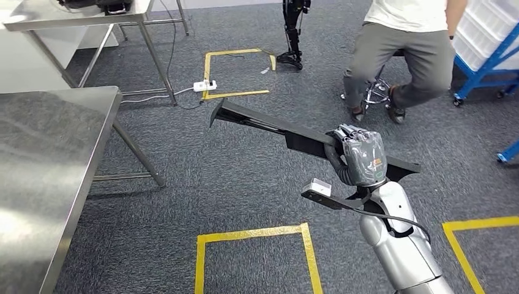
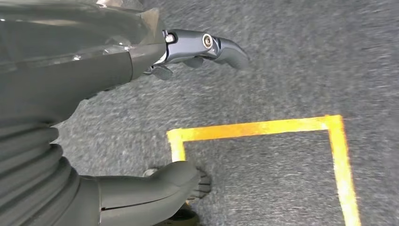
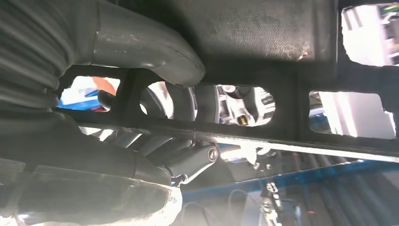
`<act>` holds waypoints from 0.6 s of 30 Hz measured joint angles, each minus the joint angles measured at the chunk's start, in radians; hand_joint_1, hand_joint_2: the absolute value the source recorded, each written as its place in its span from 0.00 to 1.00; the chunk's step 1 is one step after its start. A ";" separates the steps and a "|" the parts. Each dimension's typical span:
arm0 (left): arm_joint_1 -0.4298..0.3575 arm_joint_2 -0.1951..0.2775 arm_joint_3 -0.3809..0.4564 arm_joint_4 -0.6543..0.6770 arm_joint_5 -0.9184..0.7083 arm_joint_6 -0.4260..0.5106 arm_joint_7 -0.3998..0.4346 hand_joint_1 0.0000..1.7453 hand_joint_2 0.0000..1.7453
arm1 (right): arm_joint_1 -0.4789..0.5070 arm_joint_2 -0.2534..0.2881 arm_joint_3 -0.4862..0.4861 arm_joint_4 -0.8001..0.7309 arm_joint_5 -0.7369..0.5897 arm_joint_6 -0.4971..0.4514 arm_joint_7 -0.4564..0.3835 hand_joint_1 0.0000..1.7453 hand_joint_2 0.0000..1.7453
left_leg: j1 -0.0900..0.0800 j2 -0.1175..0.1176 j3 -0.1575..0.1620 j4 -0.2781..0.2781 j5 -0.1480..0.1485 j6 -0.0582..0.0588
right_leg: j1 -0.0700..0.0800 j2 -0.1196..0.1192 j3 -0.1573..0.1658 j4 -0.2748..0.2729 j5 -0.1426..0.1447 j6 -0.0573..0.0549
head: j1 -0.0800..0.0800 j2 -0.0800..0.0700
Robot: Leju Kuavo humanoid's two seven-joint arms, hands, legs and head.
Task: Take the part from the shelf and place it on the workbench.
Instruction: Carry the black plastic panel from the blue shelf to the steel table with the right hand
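I'm seeing one part [image 1: 269, 127], long, flat, black plastic with cut-out openings, being gripped by my right robot hand [image 1: 362, 157] above the carpet, well apart from the worktop [image 1: 55, 141]. My left robot hand [image 2: 141, 113] is hanging released.

The right hand [image 3: 141, 117] comes in large, with its grey ribbed cover and thick grey thumb [image 3: 146, 52] lying against the black part [image 3: 263, 37]. The part is a flat, dark, grainy panel with a row of cut-out openings along a long bar. The darker fingers [image 3: 188, 162] curl around that bar from the other side, and some of them show through the openings. Beyond the part lie blurred bright shapes and a blue frame [image 3: 301, 176], too unclear to name further.
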 joint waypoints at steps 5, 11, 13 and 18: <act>0.009 0.007 -0.004 0.004 -0.031 -0.028 0.164 0.00 1.00 | -0.003 0.003 0.004 0.007 -0.002 0.002 -0.002 0.96 1.00 | 0.010 -0.022 -0.043 0.062 -0.029 -0.033 | 0.000 0.018 0.020 -0.045 0.008 -0.029 | -0.005 0.000; 0.019 0.011 -0.012 0.010 -0.063 -0.062 0.296 0.00 1.00 | -0.021 0.008 0.007 0.013 -0.003 0.002 -0.005 0.96 1.00 | 0.018 0.060 -0.185 0.327 -0.140 -0.044 | 0.021 -0.024 0.030 -0.047 -0.001 -0.058 | -0.014 0.000; 0.023 0.012 -0.016 0.011 -0.068 -0.066 0.301 0.00 1.00 | -0.020 0.010 0.009 0.014 -0.002 0.002 -0.002 0.96 1.00 | 0.011 0.061 -0.191 0.318 -0.110 -0.029 | 0.031 -0.040 0.035 -0.047 -0.006 -0.064 | -0.014 0.000; 0.018 0.023 -0.022 0.011 -0.072 -0.067 0.300 0.00 1.00 | -0.016 0.013 0.010 0.013 0.004 0.001 0.005 0.96 1.00 | -0.036 0.108 -0.064 0.065 -0.010 0.019 | 0.035 -0.074 0.056 -0.064 -0.013 -0.073 | -0.014 0.000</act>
